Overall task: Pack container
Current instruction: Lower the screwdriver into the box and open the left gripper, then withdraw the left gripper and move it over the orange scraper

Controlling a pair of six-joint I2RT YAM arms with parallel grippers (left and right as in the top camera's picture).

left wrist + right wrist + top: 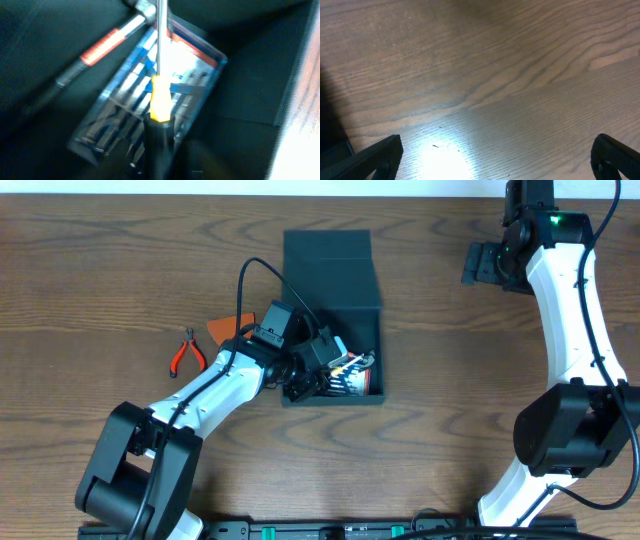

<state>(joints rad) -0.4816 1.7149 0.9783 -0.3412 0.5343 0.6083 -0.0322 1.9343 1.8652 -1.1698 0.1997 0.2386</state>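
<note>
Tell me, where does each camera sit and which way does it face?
Overhead: above the table, facing straight down; shows left arm, right arm, container, red-handled pliers.
Left wrist: on the left arm, facing into the container at a yellow-and-black screwdriver over a clear tool pack; no robot part discernible.
Right wrist: on the right arm, facing bare wood close up; open right gripper at the bottom corners.
Shared: overhead and left wrist both show the tool pack.

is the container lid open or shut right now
Open. The lid is folded back from the container, and the overhead view looks straight in at a clear tool pack lying inside.
</note>
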